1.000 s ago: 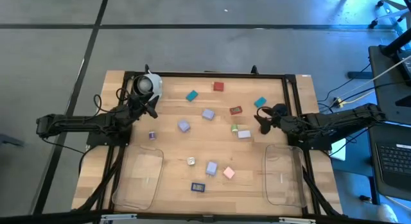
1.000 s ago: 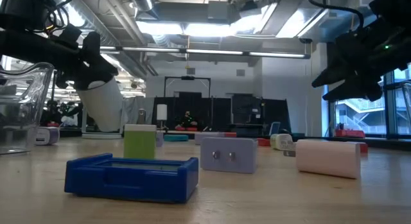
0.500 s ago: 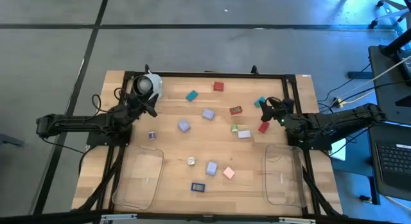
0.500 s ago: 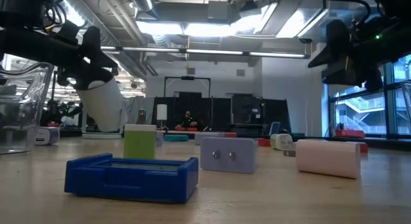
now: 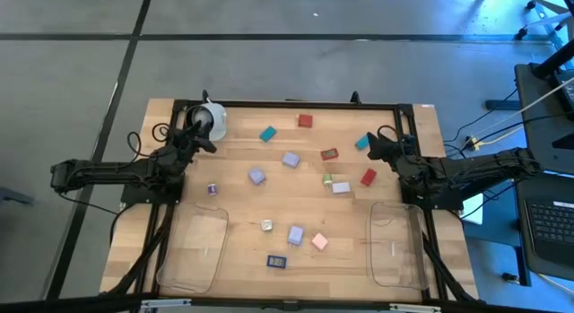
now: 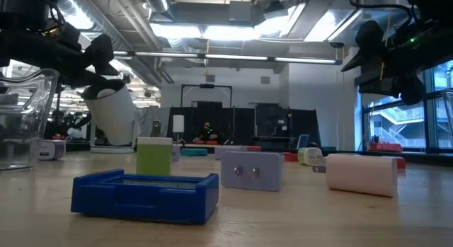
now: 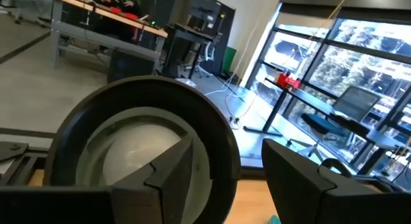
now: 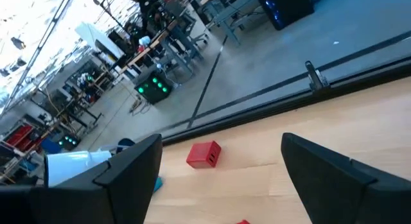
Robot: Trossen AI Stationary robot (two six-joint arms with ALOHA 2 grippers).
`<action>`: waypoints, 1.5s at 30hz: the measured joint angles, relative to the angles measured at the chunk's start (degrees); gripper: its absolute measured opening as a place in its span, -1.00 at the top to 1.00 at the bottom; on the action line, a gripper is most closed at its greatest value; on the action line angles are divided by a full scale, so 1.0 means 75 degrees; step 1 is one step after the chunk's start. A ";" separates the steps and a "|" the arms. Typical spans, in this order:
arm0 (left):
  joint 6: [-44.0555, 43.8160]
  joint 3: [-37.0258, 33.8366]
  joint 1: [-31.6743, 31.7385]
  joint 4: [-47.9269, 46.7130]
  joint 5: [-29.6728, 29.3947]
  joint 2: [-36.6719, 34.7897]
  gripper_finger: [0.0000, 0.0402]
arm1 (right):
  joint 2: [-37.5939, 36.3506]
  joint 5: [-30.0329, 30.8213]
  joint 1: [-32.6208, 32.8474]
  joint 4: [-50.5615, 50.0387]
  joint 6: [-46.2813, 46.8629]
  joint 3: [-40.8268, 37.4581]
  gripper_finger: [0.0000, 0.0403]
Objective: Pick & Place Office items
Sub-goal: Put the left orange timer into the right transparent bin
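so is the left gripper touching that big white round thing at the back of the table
Touching. In the left wrist view one finger sits inside the white round object's dark ring, against its rim; the high view shows the left gripper on it.

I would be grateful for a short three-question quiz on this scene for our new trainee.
1. True or false: the right gripper holds an office item.
2. In the low view, which piece lies nearest the camera? A red, B dark blue, C pink.
3. Which object is the left gripper touching?

Key:
1. False; its jaws stand open and empty.
2. B, the dark blue piece.
3. The white round object, at the table's far left corner.
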 joint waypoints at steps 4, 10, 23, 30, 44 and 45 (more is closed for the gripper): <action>-0.0192 0.0000 0.0000 0.0244 0.0067 0.0002 0.09 | 0.0000 0.0001 -0.0132 0.0181 -0.0036 -0.0003 -0.60; -0.0067 0.0000 0.0000 0.1474 0.1653 0.0003 0.09 | 0.0000 -0.0130 -0.0392 0.1153 -0.0626 -0.0003 -0.60; 0.2350 0.1217 -0.0003 0.3249 0.3448 0.0377 0.09 | 0.0077 -0.1342 -0.0971 0.2967 -0.4921 0.0997 -0.60; 0.3482 0.2998 0.0000 0.1466 0.2981 0.1782 0.09 | 0.0449 -0.0628 -0.1557 0.0549 -0.5337 0.2708 -0.60; 0.4044 0.5081 0.0475 0.1298 0.2687 0.4597 0.09 | 0.2817 -0.4000 -0.3666 -0.2967 -0.3959 0.4786 -0.60; 0.3931 0.5151 0.0521 0.1298 0.2600 0.4708 0.09 | 0.3025 -0.4434 -0.3869 -0.3239 -0.3815 0.4869 -0.60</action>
